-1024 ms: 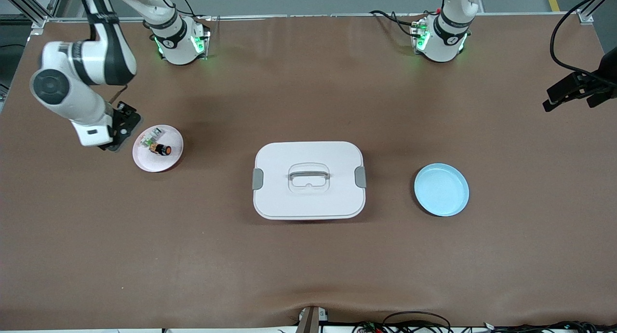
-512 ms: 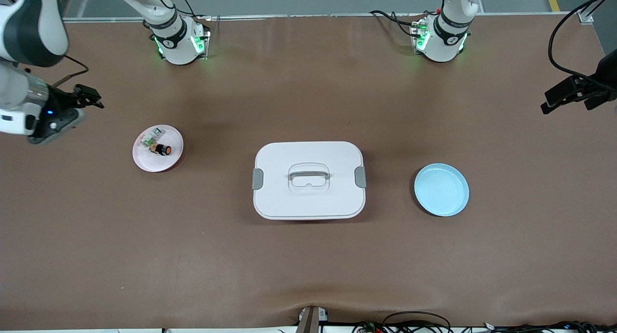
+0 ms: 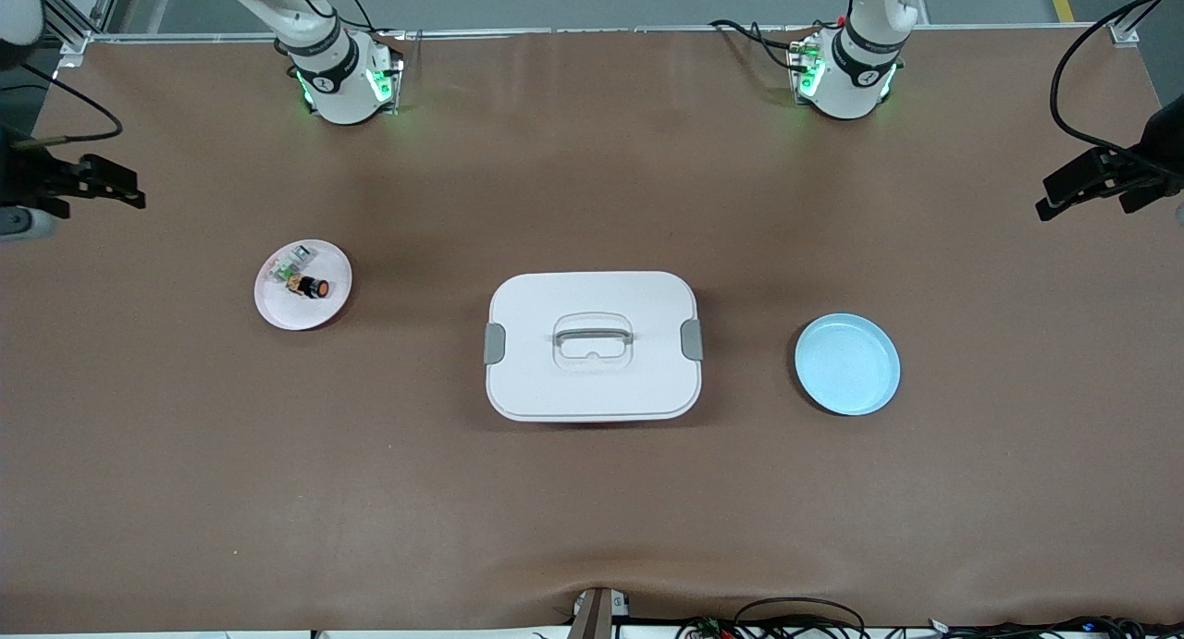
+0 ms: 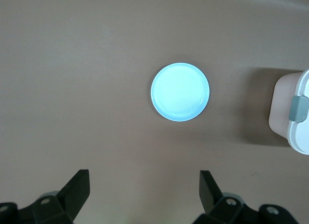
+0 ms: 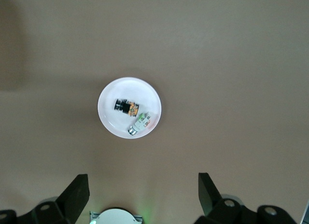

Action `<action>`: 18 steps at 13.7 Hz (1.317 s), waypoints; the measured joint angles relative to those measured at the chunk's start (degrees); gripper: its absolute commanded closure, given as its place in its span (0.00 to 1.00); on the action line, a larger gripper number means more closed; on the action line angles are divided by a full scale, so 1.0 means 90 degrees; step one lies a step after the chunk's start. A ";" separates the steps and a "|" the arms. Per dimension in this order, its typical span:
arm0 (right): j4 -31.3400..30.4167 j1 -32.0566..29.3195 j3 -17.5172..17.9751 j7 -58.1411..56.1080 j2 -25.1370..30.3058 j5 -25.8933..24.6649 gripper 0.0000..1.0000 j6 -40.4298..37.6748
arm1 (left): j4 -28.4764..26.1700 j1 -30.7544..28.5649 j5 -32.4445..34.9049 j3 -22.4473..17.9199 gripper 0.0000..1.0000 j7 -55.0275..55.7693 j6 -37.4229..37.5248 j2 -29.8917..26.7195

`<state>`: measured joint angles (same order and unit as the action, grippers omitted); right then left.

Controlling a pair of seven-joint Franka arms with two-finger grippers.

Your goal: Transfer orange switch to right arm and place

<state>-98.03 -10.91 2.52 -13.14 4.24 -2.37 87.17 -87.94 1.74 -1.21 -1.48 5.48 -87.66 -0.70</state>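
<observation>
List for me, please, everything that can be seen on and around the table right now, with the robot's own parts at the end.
orange switch: one, black with an orange face, lying in the pink plate.
white-and-green part: one, in the pink plate beside the orange switch, farther from the front camera.
pink plate: one, pale pink, toward the right arm's end of the table.
lidded box: one, white with grey clips and a handle, mid-table.
blue plate: one, light blue, nothing in it, toward the left arm's end.
table: one, brown cover.
right gripper: one, black, open, over the table's edge at the right arm's end.
left gripper: one, black, open, over the table's edge at the left arm's end.
</observation>
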 measured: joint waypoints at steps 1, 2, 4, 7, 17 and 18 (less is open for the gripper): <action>0.0396 -0.0009 -0.0014 0.0151 -0.0016 0.0017 0.00 -0.0126 | 0.0003 0.0001 0.0000 0.0002 0.00 0.0000 0.0000 0.0001; 0.0752 -0.0017 -0.0026 0.0286 -0.0030 0.0074 0.00 -0.0213 | 0.0005 0.0002 0.0000 0.0003 0.00 0.0000 0.0000 0.0001; 0.1206 -0.0022 -0.0037 0.0526 -0.0044 0.0204 0.00 -0.0322 | 0.0028 0.0005 0.0000 0.0004 0.00 0.0000 -0.0001 0.0002; 0.1345 -0.0022 -0.0032 0.0558 -0.0085 0.0437 0.00 -0.0401 | 0.0089 0.0013 0.0000 0.0006 0.00 0.0000 -0.0003 0.0001; 0.1298 0.0116 0.0127 0.0558 -0.0302 0.0573 0.00 -0.0927 | 0.0276 0.0056 0.0000 0.0017 0.00 0.0000 -0.0047 0.0063; 0.1301 0.0137 0.0126 0.0554 -0.0304 0.0573 0.00 -0.0914 | 0.0281 0.0057 0.0000 0.0017 0.00 0.0000 -0.0054 0.0077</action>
<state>-86.32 -9.67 3.65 -8.16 1.50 2.79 78.94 -85.41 2.25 -1.21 -1.33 5.48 -88.14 -0.01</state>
